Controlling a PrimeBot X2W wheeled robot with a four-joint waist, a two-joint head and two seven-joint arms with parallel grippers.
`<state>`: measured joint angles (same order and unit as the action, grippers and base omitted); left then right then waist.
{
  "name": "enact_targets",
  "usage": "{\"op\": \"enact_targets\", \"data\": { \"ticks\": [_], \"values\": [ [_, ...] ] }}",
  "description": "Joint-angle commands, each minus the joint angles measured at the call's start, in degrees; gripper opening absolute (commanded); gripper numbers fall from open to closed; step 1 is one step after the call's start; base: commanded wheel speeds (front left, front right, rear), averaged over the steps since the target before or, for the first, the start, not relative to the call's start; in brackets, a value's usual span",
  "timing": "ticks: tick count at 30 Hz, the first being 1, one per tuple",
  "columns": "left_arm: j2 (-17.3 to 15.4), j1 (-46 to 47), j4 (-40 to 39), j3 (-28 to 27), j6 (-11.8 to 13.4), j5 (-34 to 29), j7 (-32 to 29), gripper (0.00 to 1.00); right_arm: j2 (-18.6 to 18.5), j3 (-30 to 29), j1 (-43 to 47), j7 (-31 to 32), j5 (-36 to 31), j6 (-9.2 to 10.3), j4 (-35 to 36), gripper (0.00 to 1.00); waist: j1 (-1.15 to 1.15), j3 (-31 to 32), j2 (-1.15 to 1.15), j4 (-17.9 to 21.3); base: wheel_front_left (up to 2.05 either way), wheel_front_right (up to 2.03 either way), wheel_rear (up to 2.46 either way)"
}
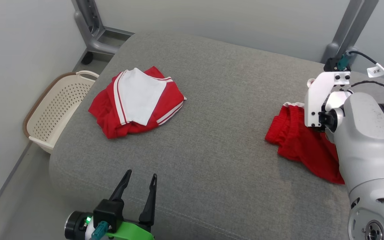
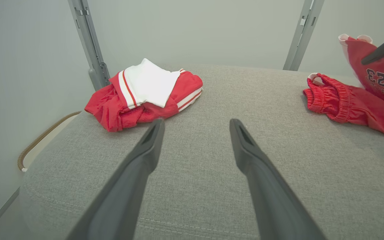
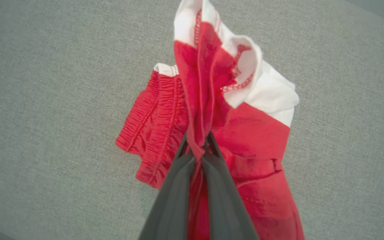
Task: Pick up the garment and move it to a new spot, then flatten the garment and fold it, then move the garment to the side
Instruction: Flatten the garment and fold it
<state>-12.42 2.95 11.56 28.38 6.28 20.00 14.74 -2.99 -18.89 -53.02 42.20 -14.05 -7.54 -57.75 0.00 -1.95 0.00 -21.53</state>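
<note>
One pair of shorts: red, white-trimmed, part lifted mid-frame over the rest (image 3: 152, 120).
Right gripper (image 3: 197, 146): I have it pinched on the shorts.
Left gripper (image 1: 141, 174): wide, idle, lower left.
Remaining: move, flatten, fold, set aside.

Right on the cushion (image 1: 212, 133), shorts, part lifted over the rest (folded clothes (image 1: 135, 100) left).
</note>
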Motion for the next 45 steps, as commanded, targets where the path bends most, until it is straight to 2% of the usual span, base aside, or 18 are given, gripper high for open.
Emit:
{"op": "enact_targets", "data": {
  "ticks": [1, 5, 6, 7, 11, 17, 23, 29, 30, 31, 32, 45],
  "values": [
    [0.08, -0.05, 0.20, 0.18, -0.27, -0.36, 0.12, 1.00, -0.07, -0.65, 1.01, -0.56, -0.58, 0.09, -0.09, 0.00, 0.00, -0.47, 0.00, -1.55, 0.00, 0.00, 0.00],
    [0.58, 0.29, 0.63, 0.72, -0.44, -0.32, 0.21, 1.00, -0.02, -3.74, 1.49, -1.50, -2.72, 0.09, -0.29, 0.00, 0.00, -1.25, 0.00, -3.17, 0.00, 0.00, 0.00],
    [0.68, 0.38, 0.67, 0.85, -0.49, -0.33, 0.22, 1.00, -0.02, -4.30, 1.48, -2.01, -3.23, 0.09, -0.19, 0.40, 0.00, -1.48, 0.00, -3.50, 0.00, 0.00, 0.00],
    [0.76, 0.48, 0.74, 0.88, -0.49, -0.31, 0.24, 1.00, 0.00, -4.92, 1.50, -2.57, -3.54, 0.09, -0.15, 1.00, 0.00, -1.72, 0.00, -3.77, 0.00, 0.00, 0.00],
    [1.09, 0.80, 0.82, 0.78, -0.27, -0.14, 0.33, 1.00, 0.00, -5.77, -0.61, -6.24, -2.95, 0.09, -1.41, 1.00, 0.00, -2.53, 0.00, -3.99, 0.00, 0.00, 0.00],
    [1.43, 1.47, 1.19, -0.11, 0.03, 0.26, 0.50, 1.00, -0.06, -5.45, -4.46, -15.32, -1.66, 0.09, -2.77, 1.00, 0.00, -2.73, 0.00, -1.54, 0.00, 0.00, 0.00],
    [1.08, 1.20, 1.12, -1.03, 0.12, 0.27, 0.48, 1.00, -1.63, -7.32, -1.53, -19.62, -4.19, 0.09, -1.25, 1.00, 0.00, -1.58, 0.00, 2.00, 0.00, 0.00, 0.00],
    [1.18, 0.89, 0.75, -1.79, 0.35, 0.12, 0.47, 1.00, -3.41, -9.05, 2.54, -22.33, -3.83, 0.08, -0.84, 1.00, 0.00, -1.13, 0.00, 5.20, 0.00, 0.00, 0.00],
    [1.22, 0.87, 0.70, -1.90, 0.33, 0.06, 0.47, 1.00, -3.74, -9.15, 3.17, -22.36, -3.96, 0.09, -0.89, 0.64, 0.00, -1.16, 0.00, 5.59, 0.00, 0.00, 0.00],
    [1.29, 0.89, 0.65, -2.02, 0.29, 0.01, 0.48, 1.00, -4.04, -9.20, 3.75, -22.48, -4.14, 0.08, -0.79, 0.21, 0.00, -1.23, 0.00, 5.93, 0.00, 0.00, 0.00],
    [1.40, 0.94, 0.62, -2.07, 0.23, -0.07, 0.47, 1.00, -4.18, -9.17, 4.34, -22.64, -4.29, 0.08, -0.71, 0.00, 0.00, -1.27, 0.00, 6.18, 0.00, 0.00, 0.00],
    [1.73, 1.52, 0.85, -2.67, -0.64, -0.75, 0.48, 1.00, -2.62, -7.75, 9.55, -21.60, -3.20, 0.09, -2.69, 0.00, 0.00, -2.40, 0.00, 5.57, 0.00, 0.00, 0.00]
  ]
}}
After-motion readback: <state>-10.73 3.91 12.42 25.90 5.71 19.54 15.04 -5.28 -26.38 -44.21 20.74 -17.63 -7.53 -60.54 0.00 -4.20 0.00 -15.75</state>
